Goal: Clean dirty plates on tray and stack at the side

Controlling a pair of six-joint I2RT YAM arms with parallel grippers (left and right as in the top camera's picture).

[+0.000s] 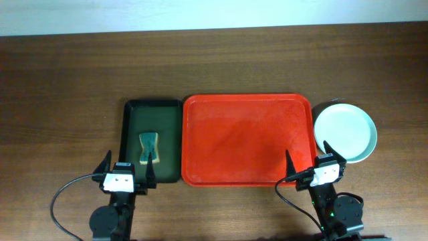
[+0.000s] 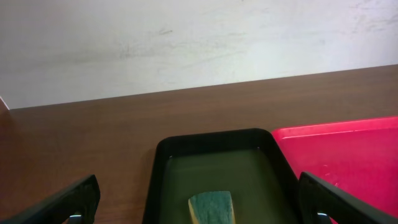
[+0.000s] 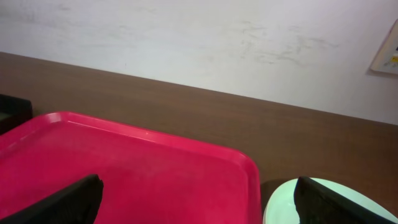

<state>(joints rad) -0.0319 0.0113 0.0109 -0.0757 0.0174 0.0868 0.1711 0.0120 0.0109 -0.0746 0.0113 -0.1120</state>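
The red tray (image 1: 247, 140) lies in the middle of the table with nothing on it. It also shows in the right wrist view (image 3: 124, 168) and at the right of the left wrist view (image 2: 348, 155). A pale blue-green plate (image 1: 345, 132) sits on the table just right of the tray, seemingly a stack, and shows in the right wrist view (image 3: 286, 202). My left gripper (image 1: 125, 169) is open and empty at the front of the green tray. My right gripper (image 1: 315, 163) is open and empty over the red tray's front right corner.
A dark green tray (image 1: 154, 140) left of the red tray holds a green and yellow sponge (image 1: 150, 148), also seen in the left wrist view (image 2: 212, 208). Bare brown table lies behind the trays, with a white wall beyond.
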